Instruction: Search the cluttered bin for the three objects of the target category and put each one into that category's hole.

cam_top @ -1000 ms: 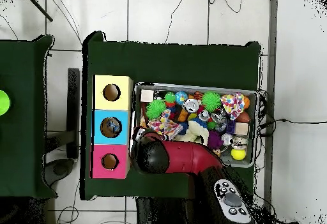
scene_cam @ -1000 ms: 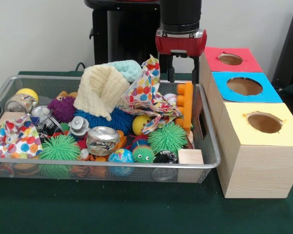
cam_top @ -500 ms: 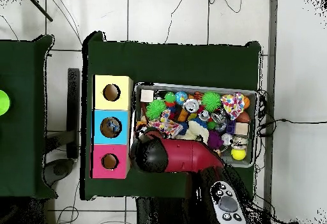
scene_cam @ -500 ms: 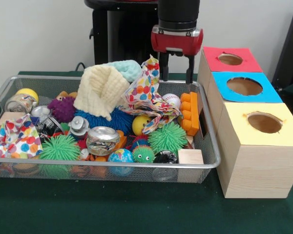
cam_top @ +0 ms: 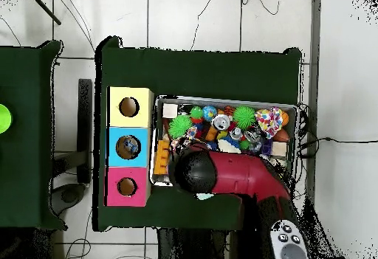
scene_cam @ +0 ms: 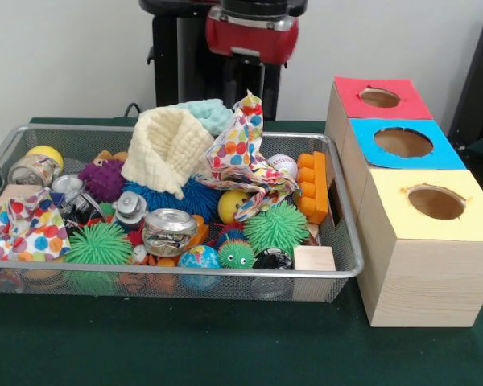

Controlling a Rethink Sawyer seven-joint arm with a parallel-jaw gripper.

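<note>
The wire-mesh bin point(scene_cam: 177, 272) is full of clutter and also shows in the overhead view point(cam_top: 221, 99). A crushed metal can lies at the bin's far left, beside a yellow ball. Another crushed metal can point(scene_cam: 74, 198) lies just right of it. The blue-topped box's hole point(scene_cam: 402, 142) is in the middle box right of the bin; overhead it is at the left point(cam_top: 128, 147). My gripper point(scene_cam: 252, 98) hangs open and empty, high above the bin's back edge, against the black pedestal.
Red-topped point(scene_cam: 379, 97) and yellow-topped point(scene_cam: 435, 202) holes flank the blue one. Two cloths, crushed silver cans point(scene_cam: 169, 229), spiky balls point(scene_cam: 275, 227), an orange block point(scene_cam: 310, 186) and a wooden block point(scene_cam: 314, 259) fill the bin. Overhead, the red arm point(cam_top: 236, 178) covers the bin's near part.
The gripper has risen and moved left in the front view, away from the boxes and toward the middle of the bin's back edge. Of the bin's contents, only the orange block has moved.
</note>
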